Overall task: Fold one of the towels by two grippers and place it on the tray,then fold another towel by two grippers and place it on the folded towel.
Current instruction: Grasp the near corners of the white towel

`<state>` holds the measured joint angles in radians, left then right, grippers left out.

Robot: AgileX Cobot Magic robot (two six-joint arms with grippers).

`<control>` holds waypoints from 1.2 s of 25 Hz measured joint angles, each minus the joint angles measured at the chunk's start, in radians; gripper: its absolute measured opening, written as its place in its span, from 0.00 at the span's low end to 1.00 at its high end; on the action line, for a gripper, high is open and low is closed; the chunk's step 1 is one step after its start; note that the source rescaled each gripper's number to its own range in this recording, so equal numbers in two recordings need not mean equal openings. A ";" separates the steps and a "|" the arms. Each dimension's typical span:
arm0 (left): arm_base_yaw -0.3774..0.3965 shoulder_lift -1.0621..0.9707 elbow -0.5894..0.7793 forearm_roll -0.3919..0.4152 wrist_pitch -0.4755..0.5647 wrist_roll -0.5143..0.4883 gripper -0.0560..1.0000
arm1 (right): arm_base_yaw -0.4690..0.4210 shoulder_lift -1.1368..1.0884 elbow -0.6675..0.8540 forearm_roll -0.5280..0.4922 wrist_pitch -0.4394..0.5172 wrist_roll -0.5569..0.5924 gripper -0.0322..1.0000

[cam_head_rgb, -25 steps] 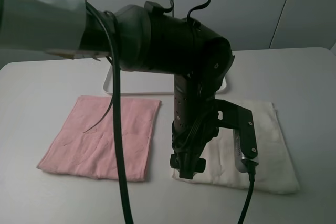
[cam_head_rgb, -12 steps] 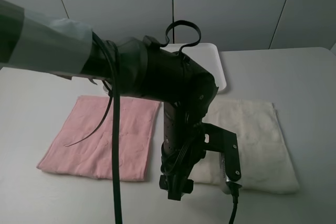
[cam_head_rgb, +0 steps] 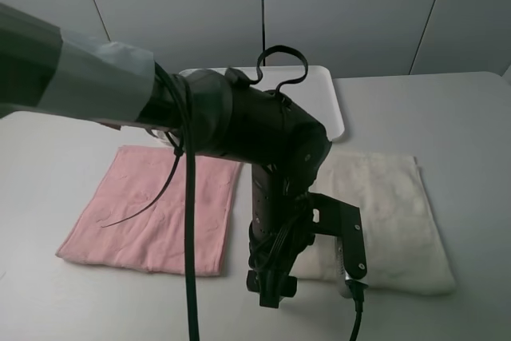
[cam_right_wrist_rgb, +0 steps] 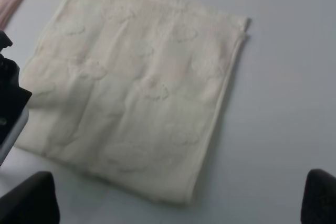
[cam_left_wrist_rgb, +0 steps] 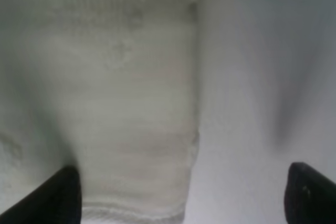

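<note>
**Exterior high view.** The cream towel [cam_head_rgb: 391, 205] lay flat on the table [cam_head_rgb: 447, 109], to the right of the pink towel [cam_head_rgb: 152, 209] and in front of the tray [cam_head_rgb: 331, 97]. The left arm [cam_head_rgb: 239, 125] hid the cream towel's near-left corner. The left gripper [cam_head_rgb: 270, 291] hung there.

**Left wrist view.** The fingers stood wide apart, holding nothing, and straddled the towel's hemmed edge.

**Right wrist view.** The right gripper [cam_right_wrist_rgb: 176, 203] was spread wide and empty, clear of the towel.

The cloth looked soft, light and limp, so it would likely sag unless pinched at two corners along one hem. The left arm crowded that edge, and the pink towel lay close by.
</note>
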<state>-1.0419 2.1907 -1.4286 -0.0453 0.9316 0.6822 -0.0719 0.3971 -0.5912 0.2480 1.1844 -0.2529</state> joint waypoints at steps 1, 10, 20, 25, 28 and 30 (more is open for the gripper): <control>0.000 0.004 0.000 0.000 0.000 0.000 1.00 | 0.000 0.000 0.000 0.000 0.000 0.000 1.00; 0.000 0.009 0.000 -0.002 0.000 0.000 1.00 | 0.000 0.002 0.000 0.000 0.036 -0.099 1.00; 0.000 0.011 0.000 0.014 0.000 0.000 1.00 | 0.025 0.182 0.000 -0.004 0.020 -0.298 1.00; -0.002 0.011 0.000 0.024 0.000 0.000 1.00 | 0.097 0.345 0.000 -0.088 -0.020 -0.511 1.00; -0.002 0.011 0.000 0.024 0.000 0.000 1.00 | 0.147 0.445 0.000 -0.136 -0.038 -0.637 1.00; -0.002 0.011 0.000 0.024 0.000 0.000 1.00 | 0.183 0.510 0.000 -0.141 -0.064 -0.708 1.00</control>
<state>-1.0435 2.2015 -1.4286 -0.0214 0.9316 0.6822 0.1114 0.9069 -0.5912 0.1068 1.1203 -0.9611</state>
